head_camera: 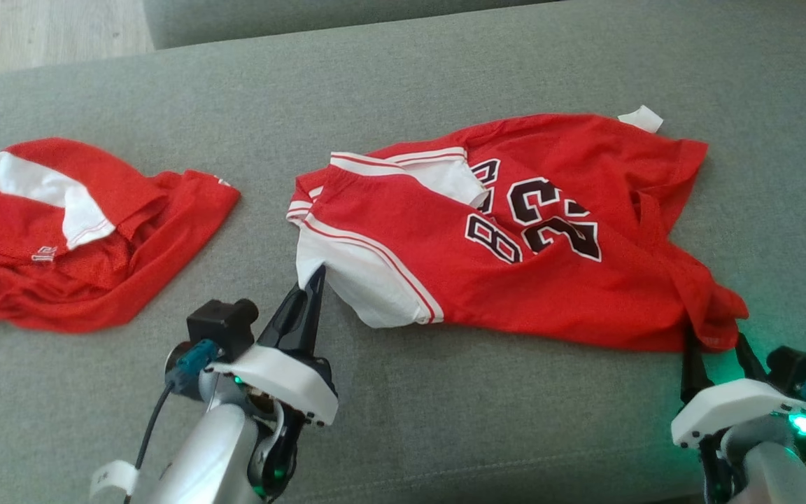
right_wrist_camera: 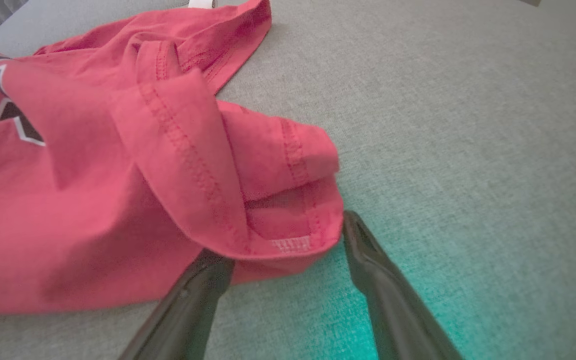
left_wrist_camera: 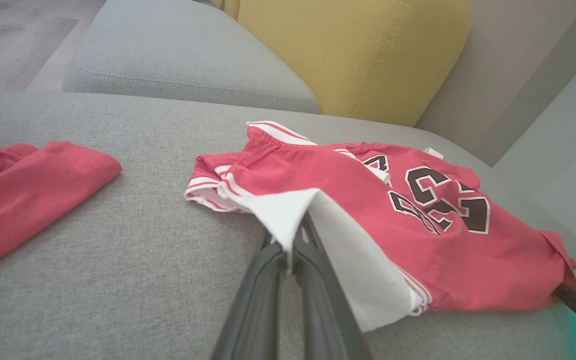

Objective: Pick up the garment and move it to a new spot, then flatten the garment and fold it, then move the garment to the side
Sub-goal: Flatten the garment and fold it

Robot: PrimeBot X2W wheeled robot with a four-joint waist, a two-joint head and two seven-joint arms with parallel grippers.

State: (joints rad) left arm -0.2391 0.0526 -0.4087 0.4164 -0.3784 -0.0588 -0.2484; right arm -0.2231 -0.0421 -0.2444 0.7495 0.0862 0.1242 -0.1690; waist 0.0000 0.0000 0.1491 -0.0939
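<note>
The garment (head_camera: 515, 231) is a red jersey with white panels and black numbers, lying crumpled on the grey cushion (head_camera: 445, 434). My left gripper (head_camera: 313, 280) is shut on the garment's white near-left corner (left_wrist_camera: 288, 220). My right gripper (head_camera: 714, 343) stands open at the garment's near-right corner. In the right wrist view the folded red hem (right_wrist_camera: 278, 200) lies between its two fingers, the left finger (right_wrist_camera: 203, 280) partly under the cloth, the right finger (right_wrist_camera: 368, 255) just beside it.
A second red and white garment (head_camera: 74, 238) lies bunched at the cushion's left. A yellow cushion (left_wrist_camera: 353, 50) and another grey cushion (left_wrist_camera: 178, 55) stand behind. Wooden floor (head_camera: 39, 35) lies beyond the far left.
</note>
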